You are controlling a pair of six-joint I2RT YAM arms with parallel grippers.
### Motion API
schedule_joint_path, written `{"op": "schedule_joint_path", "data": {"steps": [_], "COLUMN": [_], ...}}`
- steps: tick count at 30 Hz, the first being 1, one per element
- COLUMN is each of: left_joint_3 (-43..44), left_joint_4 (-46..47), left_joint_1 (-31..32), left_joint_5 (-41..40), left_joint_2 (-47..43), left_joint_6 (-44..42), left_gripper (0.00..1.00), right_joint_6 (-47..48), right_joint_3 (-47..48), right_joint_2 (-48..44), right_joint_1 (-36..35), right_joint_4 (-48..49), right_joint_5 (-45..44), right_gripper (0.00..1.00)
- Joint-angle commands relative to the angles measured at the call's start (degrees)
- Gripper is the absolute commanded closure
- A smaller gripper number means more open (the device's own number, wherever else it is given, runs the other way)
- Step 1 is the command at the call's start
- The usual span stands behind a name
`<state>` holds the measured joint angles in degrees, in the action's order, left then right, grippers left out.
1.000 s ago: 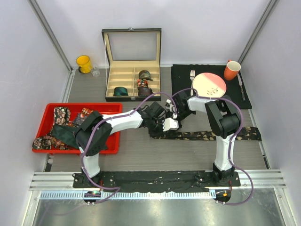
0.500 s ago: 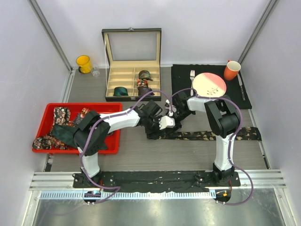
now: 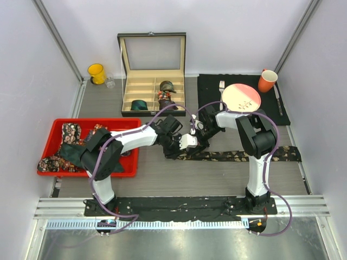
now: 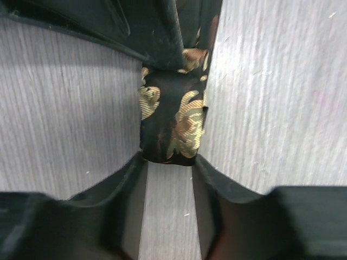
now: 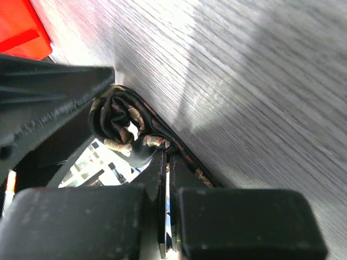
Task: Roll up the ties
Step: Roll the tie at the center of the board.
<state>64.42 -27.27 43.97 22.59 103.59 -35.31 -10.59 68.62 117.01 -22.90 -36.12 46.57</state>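
Observation:
A dark tie with a red-and-beige floral print [image 3: 244, 155] lies stretched across the table to the right. Its left end is wound into a small coil [image 4: 171, 116], which also shows in the right wrist view [image 5: 115, 122]. My left gripper [image 3: 182, 146] holds this coil by its sides, fingertips [image 4: 135, 165] touching it, with my left gripper [image 4: 168, 161] low over the table. My right gripper [image 3: 198, 137] is just right of it, jaws nearly closed and pinching the tie fabric beside the coil [image 5: 167, 151]. In the right wrist view the coil is partly hidden behind the left gripper.
A red tray [image 3: 59, 125] at the left holds several loose ties. An open compartment box [image 3: 152, 92] at the back holds rolled ties. A yellow cup [image 3: 96, 73] stands at the back left. A black mat [image 3: 209, 89] carries a plate [image 3: 241, 97], a fork and an orange cup [image 3: 267, 80].
My left gripper has shifted a little to the left with the coiled end of the tie. My right gripper has stayed almost in place.

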Motion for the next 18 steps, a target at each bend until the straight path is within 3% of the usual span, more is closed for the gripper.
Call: {"op": "schedule_joint_path", "data": {"steps": [1, 7, 18], "left_joint_3": [2.5, 5.4, 9.2], "left_joint_4": [1.3, 2.4, 4.3], "left_joint_1": [0.2, 1.6, 3.8], "left_joint_5": [5.9, 7.7, 5.2], "left_joint_2": [-2.6, -2.2, 5.7], "left_joint_6": [1.0, 4.2, 6.0], "left_gripper": [0.64, 0.68, 0.6], "right_joint_6": [3.7, 3.8, 3.3], "right_joint_3": [-1.6, -1.6, -1.6], "right_joint_2": [2.9, 3.0, 3.0], "right_joint_1": [-0.7, -0.7, -1.0], "right_joint_4": [0.9, 1.0, 1.7], "right_joint_5": [-13.1, -13.1, -12.5], "right_gripper": [0.99, 0.99, 0.99]}}
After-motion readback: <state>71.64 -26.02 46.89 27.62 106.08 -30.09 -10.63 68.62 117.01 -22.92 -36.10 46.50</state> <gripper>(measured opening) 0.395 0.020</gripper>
